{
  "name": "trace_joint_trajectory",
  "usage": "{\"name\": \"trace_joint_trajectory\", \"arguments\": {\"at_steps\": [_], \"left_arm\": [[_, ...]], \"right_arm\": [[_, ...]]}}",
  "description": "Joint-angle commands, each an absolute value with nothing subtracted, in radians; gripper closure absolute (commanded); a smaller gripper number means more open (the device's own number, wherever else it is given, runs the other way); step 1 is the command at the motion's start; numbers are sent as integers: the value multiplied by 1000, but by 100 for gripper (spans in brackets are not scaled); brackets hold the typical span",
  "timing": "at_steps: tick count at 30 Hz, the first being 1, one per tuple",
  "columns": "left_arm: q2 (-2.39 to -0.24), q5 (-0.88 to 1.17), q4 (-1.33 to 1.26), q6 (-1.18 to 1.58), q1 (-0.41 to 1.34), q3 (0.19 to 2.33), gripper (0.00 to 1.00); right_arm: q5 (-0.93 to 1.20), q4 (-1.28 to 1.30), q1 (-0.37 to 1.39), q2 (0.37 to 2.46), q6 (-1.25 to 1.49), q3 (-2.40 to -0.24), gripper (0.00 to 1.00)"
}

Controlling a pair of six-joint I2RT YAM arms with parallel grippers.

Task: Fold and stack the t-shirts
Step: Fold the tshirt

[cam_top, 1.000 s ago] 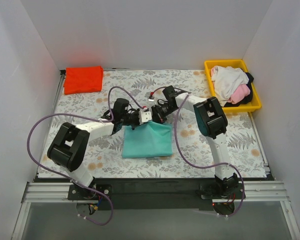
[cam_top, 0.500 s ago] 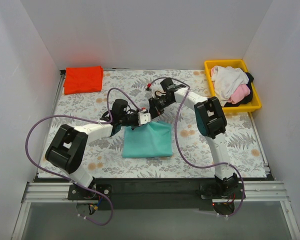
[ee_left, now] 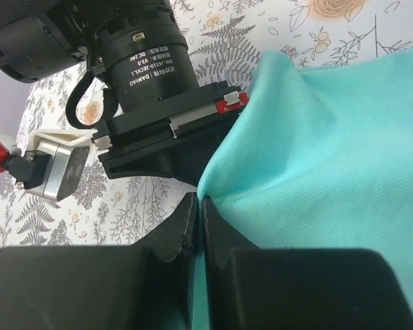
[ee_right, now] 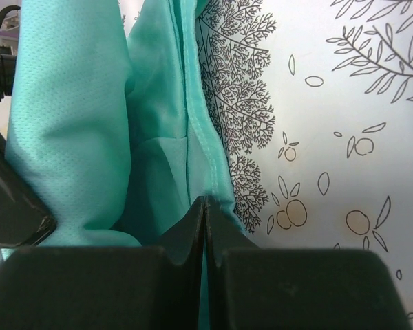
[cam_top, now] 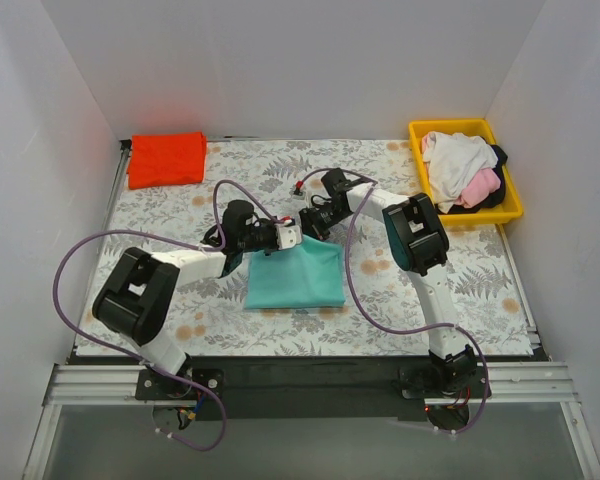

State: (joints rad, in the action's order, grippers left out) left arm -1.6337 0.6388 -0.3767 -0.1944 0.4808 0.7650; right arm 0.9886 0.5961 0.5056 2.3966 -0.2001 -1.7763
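Presently both tools are clamped on the far edge of the teal-green soft cloth t-shirt (cam_top: 295,282), which lies part-folded just behind them, toward the arm bases. The left gripper (ee_left: 196,206) has its fingers nearly closed with the hem caught between them. The right gripper (ee_right: 204,206) is closed on a seam, with layers bunched at its left. The two sit just beside each other.

Recommendation: move both in step and hold the edge level. The outer corners look unsupported with so narrow a hold, so watch them for sag, and release only once the cloth lies flat.

Count:
- One teal shirt.
- One bright red-orange folded t-shirt (cam_top: 166,159), well beyond the left gripper.
- One yellow plastic tray (cam_top: 448,125), well off to the right gripper's right.
- In the tray, one white shirt (cam_top: 455,160), one pink shirt (cam_top: 479,187) and one black shirt (cam_top: 499,157).
- Anything beneath them cannot be told.
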Motion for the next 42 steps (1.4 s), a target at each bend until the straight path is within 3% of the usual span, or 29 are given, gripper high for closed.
{"name": "trace_joint_trajectory", "arguments": {"at_steps": [1,6,9,15,22,29,36,42], "left_arm": [[-1643,621,-425,-210,480,759,100],[-1683,572,-433,-227,480,746,98],[-1692,561,-437,-216,480,741,78],[-1588,601,-355,-97,468,804,54],[-1471,725,24,208,390,966,50],[-1635,897,365,529,220,1186,49],[-1807,902,564,534,190,1337,48],[-1924,899,611,549,158,1428,48]], "right_arm": [[1015,604,499,2401,-218,-1778,94],[982,609,463,2401,-203,-1821,94],[939,615,446,2379,-209,-1819,93],[901,634,446,2330,-206,-1810,90],[810,638,446,2260,-199,-1882,82],[672,667,443,2168,-261,-1913,57],[703,788,373,2080,-357,-1876,33],[689,885,365,2056,-468,-1784,32]]}}
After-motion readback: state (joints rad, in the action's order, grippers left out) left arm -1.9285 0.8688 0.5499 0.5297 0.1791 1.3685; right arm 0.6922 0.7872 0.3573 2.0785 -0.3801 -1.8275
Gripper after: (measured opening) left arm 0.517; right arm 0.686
